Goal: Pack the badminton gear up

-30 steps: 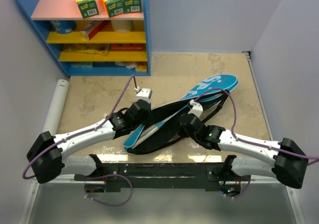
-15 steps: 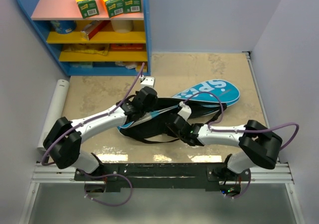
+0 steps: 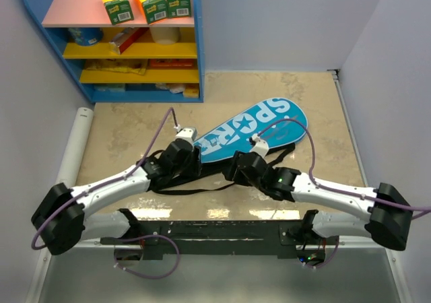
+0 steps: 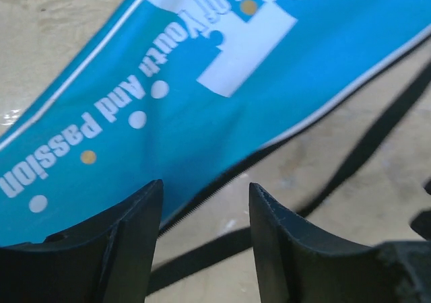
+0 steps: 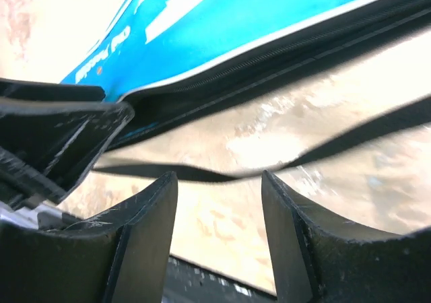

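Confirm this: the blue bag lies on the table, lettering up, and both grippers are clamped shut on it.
Not quite. The wrist views show the left gripper and the right gripper with jaws apart, clamping nothing. The rest holds: in the top view the blue bag lies on the table, lettering up.

White arms (image 3: 111, 180), black joints (image 3: 59, 217), purple cables (image 3: 155, 143)

1. The left arm (image 3: 114, 182) stretches forward and inward; the left gripper (image 4: 205, 195) points down, jaws parted and empty.
2. The right arm (image 3: 337, 194) mirrors it; the right gripper (image 5: 219, 182) is likewise parted and empty, wrists near but apart.
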{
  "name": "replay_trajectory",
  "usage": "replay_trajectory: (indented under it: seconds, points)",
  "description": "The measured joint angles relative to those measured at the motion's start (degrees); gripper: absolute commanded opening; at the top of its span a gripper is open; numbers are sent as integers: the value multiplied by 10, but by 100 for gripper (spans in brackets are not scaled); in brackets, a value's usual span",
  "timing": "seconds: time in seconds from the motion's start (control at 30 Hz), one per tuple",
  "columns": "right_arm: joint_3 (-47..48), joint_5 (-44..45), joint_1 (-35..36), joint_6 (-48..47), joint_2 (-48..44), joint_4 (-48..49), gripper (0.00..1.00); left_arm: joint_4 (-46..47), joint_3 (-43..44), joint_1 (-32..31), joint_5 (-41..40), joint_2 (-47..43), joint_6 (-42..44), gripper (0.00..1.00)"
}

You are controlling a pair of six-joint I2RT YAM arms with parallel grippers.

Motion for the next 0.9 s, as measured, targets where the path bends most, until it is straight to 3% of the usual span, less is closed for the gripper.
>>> replay_trajectory:
  seconds: [0.2,0.33,0.47,0.6,0.77,0.9]
  points:
    - [0,35,-2,-10,-92,-106,58,38,-7,-10,111,-96,-5,59]
    - [2,67,-18,-20,-115,-162,54,72,1,-20,161,-96,-12,57]
    - [10,91,-65,-43,-103,-201,24,111,37,-21,164,-18,-11,51]
    - [22,103,-117,-69,-92,-216,18,124,127,-19,143,118,2,43]
    - [36,108,-161,-99,-93,-222,0,132,251,-19,122,256,21,28]
    - [50,107,-184,-118,-89,-223,0,148,292,-16,123,316,28,18]
